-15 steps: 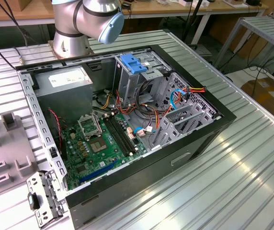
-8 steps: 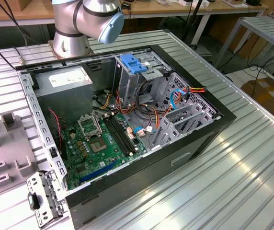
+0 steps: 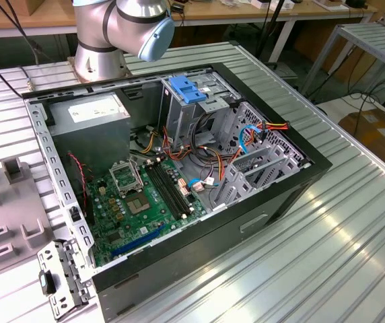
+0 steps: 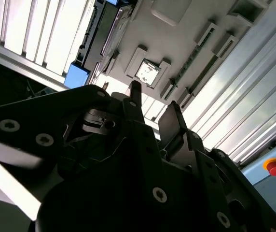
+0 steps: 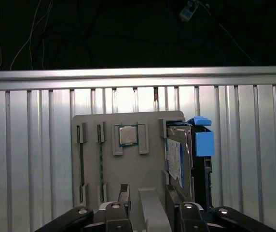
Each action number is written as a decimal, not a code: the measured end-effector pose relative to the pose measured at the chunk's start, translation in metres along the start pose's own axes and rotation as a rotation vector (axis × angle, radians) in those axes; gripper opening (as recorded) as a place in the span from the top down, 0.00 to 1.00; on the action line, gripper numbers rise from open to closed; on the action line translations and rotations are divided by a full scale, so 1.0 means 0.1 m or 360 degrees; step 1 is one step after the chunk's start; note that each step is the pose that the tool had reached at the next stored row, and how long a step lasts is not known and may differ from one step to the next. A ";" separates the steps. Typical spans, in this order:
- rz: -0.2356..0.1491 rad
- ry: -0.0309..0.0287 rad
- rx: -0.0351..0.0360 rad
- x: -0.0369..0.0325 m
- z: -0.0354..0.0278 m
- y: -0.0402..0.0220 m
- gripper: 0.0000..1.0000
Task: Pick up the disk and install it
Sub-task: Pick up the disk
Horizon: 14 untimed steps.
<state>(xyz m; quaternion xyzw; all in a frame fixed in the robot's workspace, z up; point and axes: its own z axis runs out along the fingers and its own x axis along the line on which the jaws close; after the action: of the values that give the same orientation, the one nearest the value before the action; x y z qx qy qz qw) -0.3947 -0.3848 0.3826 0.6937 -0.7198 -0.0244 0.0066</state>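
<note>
The disk (image 5: 175, 157) stands on its edge in a slot at one side of a grey parts tray (image 5: 94, 169), its light-blue carrier frame (image 5: 203, 143) showing beside it. In the second wrist view the disk (image 4: 105, 30) is a dark slab with a blue tab (image 4: 76, 76). My gripper (image 5: 147, 195) hangs above the tray, open, with nothing between its dark fingers (image 4: 136, 94). The disk sits off to one side of the fingers, apart from them. A square chip (image 5: 127, 135) rests in the tray's middle pocket.
An open computer case (image 3: 300, 182) lies on the ribbed metal table, showing a green motherboard (image 3: 138, 202), power supply (image 3: 91, 118), loose cables and a drive cage with a blue latch piece (image 3: 186, 89). A metal bracket (image 3: 61, 282) lies at the case's corner. A red button (image 4: 275, 166) is nearby.
</note>
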 end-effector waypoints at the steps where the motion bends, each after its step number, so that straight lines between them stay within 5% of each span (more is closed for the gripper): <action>1: 0.0000 0.00000 0.0000 0.000 0.000 0.000 0.58; 14: 0.0000 -0.00001 0.0000 -0.076 0.011 0.002 0.58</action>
<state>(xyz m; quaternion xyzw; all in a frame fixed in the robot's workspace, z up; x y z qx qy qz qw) -0.3947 -0.3771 0.3817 0.6937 -0.7198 -0.0244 0.0065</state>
